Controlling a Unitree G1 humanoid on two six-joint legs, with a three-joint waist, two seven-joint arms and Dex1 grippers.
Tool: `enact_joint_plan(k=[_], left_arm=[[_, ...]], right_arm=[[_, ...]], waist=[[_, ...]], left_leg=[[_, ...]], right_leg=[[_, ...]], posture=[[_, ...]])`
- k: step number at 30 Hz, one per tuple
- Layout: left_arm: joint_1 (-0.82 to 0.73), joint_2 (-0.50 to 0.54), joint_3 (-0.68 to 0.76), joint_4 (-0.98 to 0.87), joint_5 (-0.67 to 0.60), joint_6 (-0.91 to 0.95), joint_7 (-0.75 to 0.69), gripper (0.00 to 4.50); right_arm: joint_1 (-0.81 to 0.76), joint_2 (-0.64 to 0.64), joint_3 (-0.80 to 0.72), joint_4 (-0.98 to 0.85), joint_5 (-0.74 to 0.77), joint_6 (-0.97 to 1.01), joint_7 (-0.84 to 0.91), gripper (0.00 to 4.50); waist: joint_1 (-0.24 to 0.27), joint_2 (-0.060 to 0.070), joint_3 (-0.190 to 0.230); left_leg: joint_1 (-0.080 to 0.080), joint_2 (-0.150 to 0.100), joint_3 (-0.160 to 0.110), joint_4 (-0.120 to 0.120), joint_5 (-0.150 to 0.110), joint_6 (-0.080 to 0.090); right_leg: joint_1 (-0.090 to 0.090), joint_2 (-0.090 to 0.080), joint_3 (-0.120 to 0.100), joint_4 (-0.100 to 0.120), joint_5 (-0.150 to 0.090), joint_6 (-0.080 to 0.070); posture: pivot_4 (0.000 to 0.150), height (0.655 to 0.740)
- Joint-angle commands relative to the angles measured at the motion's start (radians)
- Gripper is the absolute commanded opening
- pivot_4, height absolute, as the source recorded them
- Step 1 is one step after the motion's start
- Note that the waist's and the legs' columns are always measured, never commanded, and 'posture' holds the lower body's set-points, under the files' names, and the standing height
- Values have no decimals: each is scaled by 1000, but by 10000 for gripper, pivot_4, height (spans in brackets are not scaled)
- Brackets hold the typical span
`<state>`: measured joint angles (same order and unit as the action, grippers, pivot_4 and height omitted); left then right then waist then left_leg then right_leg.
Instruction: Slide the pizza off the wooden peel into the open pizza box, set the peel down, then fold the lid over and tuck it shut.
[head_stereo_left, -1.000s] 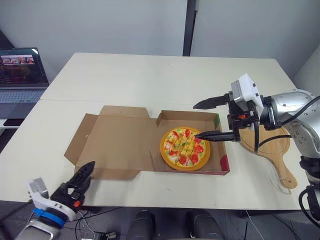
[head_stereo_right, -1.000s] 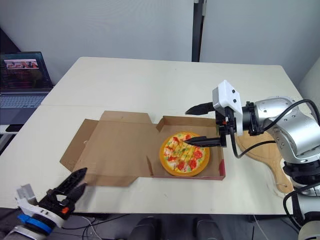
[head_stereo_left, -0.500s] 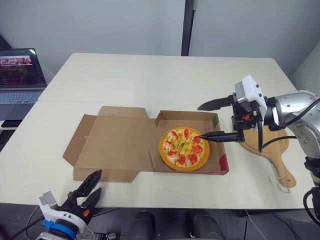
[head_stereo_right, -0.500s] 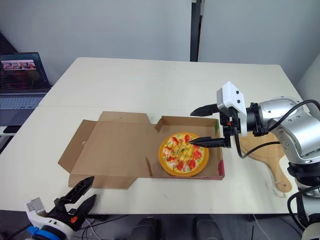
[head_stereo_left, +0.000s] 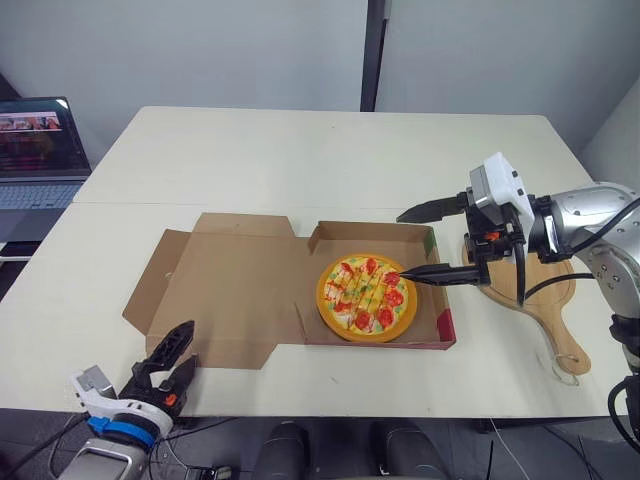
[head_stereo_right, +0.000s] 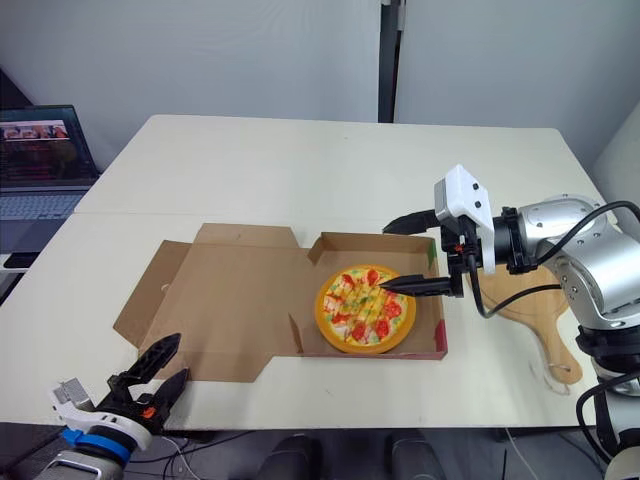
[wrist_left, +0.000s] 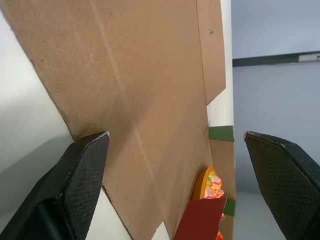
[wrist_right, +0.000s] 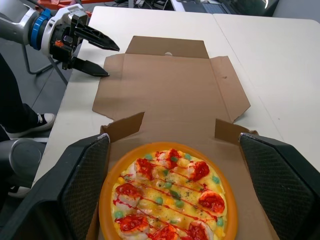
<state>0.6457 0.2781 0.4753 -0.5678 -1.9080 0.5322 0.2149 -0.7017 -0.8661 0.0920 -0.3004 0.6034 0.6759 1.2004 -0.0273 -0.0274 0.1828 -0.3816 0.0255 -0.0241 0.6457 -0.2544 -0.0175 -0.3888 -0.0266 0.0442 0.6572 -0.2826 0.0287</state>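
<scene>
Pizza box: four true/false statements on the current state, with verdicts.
1. The pizza lies inside the box. True.
2. The lid is folded over the pizza. False: it lies flat open on the robot's left side of the box.
3. The right gripper holds the peel. False: it is open and empty by the pizza; the peel lies on the table.
4. The left gripper is open near the lid's front corner. True.

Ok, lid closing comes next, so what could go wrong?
The open right gripper hangs over the round orange-rimmed pizza in the brown cardboard box; the flat lid folding over could strike it. The open left gripper sits by the lid's front corner, so lifting there might twist it.
</scene>
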Motion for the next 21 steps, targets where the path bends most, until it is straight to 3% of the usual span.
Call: enact_joint_plan(k=[1,5,13,21], left_arm=[[72,2,13,-57,53,11,-92,45000],[117,-1,5,-37,100,5,-135,45000],[-5,9,14,44,122,-44,-41,45000],[-24,-6,15,69,164,-67,-18,45000]], right_arm=[[-25,-19,-24,-7,-5,-5,13,44634],[-27,-12,-16,-7,-6,-7,11,44634],[-43,-1,-9,7,-16,-18,14,44634],[-43,1,-10,13,-21,-23,14,44634]], waist=[[0,0,0],[0,0,0],[1,1,0],[0,1,0]], left_leg=[[0,0,0,0,0,0],[0,0,2,0,0,0],[0,2,1,0,0,0],[1,3,1,-1,0,0]], right_leg=[[0,0,0,0,0,0],[0,1,-1,0,-1,-1],[0,3,-1,0,-1,-2],[0,3,-1,0,-1,-2]], posture=[[1500,7400],[1500,7400],[1500,7400],[1500,7400]])
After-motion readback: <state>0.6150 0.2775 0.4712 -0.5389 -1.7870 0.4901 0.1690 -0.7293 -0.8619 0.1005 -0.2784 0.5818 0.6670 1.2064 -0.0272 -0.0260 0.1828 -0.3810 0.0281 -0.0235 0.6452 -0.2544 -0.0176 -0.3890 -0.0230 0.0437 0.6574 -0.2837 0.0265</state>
